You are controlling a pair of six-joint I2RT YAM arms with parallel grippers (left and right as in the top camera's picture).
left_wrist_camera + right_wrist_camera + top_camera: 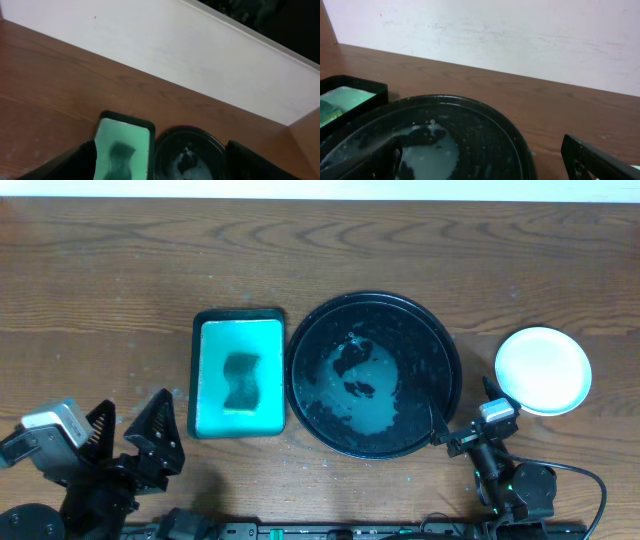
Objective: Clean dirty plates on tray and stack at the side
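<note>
The round black tray [445,340] sits mid-table and holds only a milky puddle with dark specks; it also shows in the left wrist view [212,142] and the right wrist view [520,142]. White plates [543,370] lie to the right of the tray, seemingly stacked; I cannot tell how many. My left gripper [135,417] is open and empty at the front left, apart from everything [160,169]. My right gripper [460,406] is open and empty at the tray's front right rim, between tray and plates [485,167].
A rectangular black dish with a teal inside [212,350] stands left of the tray and holds a darker teal sponge [241,380]. It also shows in the left wrist view [107,135] and the right wrist view [350,97]. A white wall bounds the table's far edge.
</note>
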